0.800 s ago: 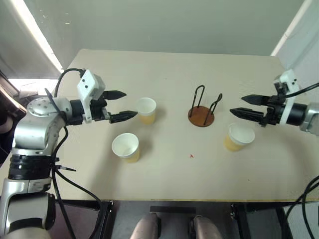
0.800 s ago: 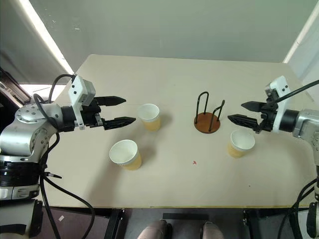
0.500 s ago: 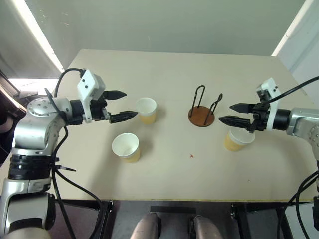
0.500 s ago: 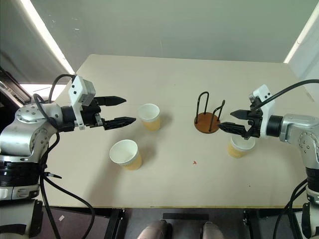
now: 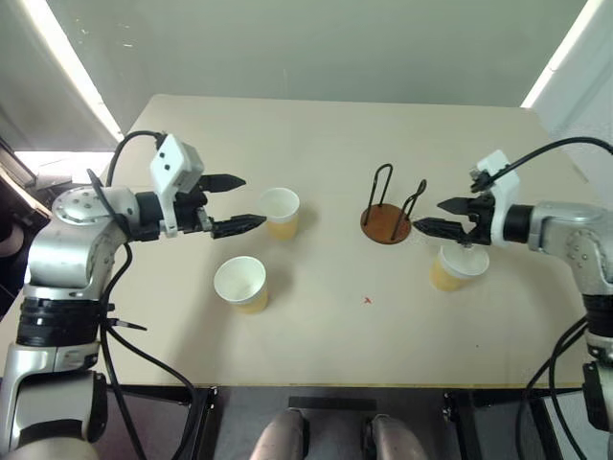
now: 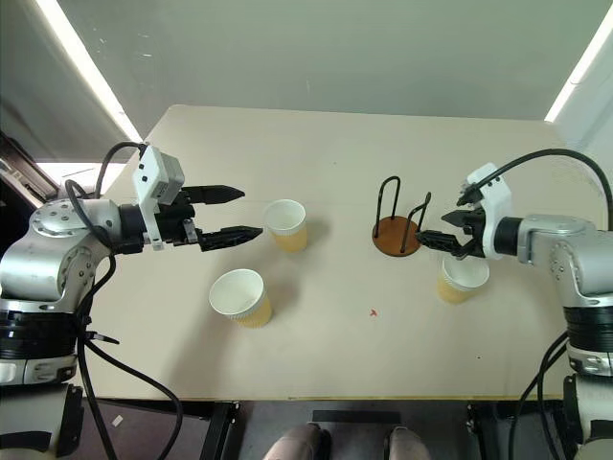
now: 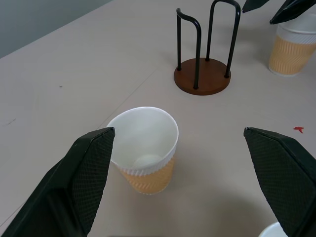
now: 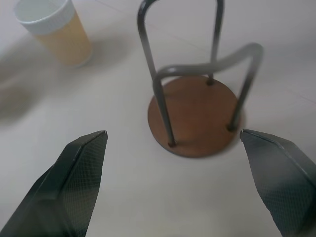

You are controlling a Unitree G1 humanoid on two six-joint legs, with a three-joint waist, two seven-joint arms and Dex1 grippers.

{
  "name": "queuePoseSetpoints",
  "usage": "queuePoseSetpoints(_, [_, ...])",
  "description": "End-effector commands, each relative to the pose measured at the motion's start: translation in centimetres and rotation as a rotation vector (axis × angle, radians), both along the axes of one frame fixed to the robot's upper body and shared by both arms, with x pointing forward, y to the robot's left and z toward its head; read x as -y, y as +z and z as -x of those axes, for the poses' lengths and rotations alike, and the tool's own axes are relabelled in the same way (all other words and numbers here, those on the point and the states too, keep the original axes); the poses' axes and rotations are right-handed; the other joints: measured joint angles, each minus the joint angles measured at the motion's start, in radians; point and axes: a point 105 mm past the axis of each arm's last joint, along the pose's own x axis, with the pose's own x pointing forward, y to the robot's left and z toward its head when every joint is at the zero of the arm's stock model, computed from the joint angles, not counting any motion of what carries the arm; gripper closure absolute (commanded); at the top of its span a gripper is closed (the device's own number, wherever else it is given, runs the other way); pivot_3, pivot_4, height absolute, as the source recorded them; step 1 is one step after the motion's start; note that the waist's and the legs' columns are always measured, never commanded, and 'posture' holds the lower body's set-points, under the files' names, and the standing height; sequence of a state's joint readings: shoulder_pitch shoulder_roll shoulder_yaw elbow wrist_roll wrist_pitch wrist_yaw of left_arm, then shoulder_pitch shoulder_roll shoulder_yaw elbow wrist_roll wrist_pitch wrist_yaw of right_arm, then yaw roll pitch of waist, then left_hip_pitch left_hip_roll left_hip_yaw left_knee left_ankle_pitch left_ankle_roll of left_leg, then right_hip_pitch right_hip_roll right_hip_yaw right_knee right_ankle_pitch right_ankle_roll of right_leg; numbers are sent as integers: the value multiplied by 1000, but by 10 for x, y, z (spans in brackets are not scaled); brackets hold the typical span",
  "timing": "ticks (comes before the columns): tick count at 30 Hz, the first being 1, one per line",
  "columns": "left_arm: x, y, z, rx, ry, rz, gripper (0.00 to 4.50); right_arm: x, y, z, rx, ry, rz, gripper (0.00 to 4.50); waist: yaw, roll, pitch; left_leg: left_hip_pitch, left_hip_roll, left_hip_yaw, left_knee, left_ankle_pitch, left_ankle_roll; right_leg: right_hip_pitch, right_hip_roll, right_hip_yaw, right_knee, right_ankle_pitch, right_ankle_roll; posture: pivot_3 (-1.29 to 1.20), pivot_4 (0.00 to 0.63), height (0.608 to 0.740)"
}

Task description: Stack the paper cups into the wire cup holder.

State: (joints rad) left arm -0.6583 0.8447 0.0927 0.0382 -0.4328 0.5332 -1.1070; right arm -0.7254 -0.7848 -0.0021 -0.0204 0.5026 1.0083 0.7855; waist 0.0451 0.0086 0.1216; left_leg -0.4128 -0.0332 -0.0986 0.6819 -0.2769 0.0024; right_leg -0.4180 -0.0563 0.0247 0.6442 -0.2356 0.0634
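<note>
Three paper cups stand upright on the table. One cup [image 5: 281, 212] is just in front of my left gripper [image 5: 247, 201], which is open and holds nothing. A second cup [image 5: 240, 284] stands nearer the front edge, below that gripper. The third cup [image 5: 458, 266] is at the right, partly under my right gripper [image 5: 429, 215], which is open and empty. Its fingertips hover just right of the wire cup holder [image 5: 387, 222], a brown disc with two black wire loops and nothing in it. The right wrist view looks straight at the holder [image 8: 195, 116].
The beige table [image 5: 335, 335] has a small red mark [image 5: 368, 300] in front of the holder. Its front edge runs close below the cups. A black cable [image 5: 546, 149] loops above my right arm.
My right gripper has swung left, from beyond the right cup to over it and close beside the holder. The left arm and all cups have stayed put.
</note>
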Motion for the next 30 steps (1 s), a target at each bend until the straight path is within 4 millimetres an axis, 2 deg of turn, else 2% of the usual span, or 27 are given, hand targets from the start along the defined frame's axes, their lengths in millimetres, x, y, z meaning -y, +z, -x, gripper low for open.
queuePoseSetpoints(1, [6, 12, 4, 46, -27, -4, 0, -11, 7, -6, 43, 17, 7, 46, 1, 0, 0, 0, 0, 0, 0, 0, 0, 0, 0, 0, 0, 0, 0, 0, 150, 740])
queuePoseSetpoints(10, [3, 11, 4, 46, -13, -4, 0, -31, 3, -24, 63, 14, 0, 46, 0, 0, 0, 0, 0, 0, 0, 0, 0, -1, 0, 0, 0, 0, 0, 0, 150, 740])
queuePoseSetpoints(18, [3, 11, 4, 46, -9, -6, 0, -35, 0, -29, 80, -2, 1, 46, 1, 0, 0, -1, 0, 0, 0, 0, 0, -1, 0, 0, 0, 0, 0, 0, 150, 740])
queuePoseSetpoints(21, [3, 9, 4, 39, -10, -5, 0, -33, 4, -29, 97, -8, 1, 625, 1, 0, 0, -1, 0, 0, 0, 0, 0, -1, 0, 0, 0, 0, 0, 0, 150, 740])
queuePoseSetpoints(30, [9, 4, 6, 25, -34, -14, 0, -25, 12, -29, 111, -22, -5, 3890, 0, 0, 0, -1, 0, 0, 0, 0, 0, -1, 0, 0, 0, 0, 0, 0, 150, 740])
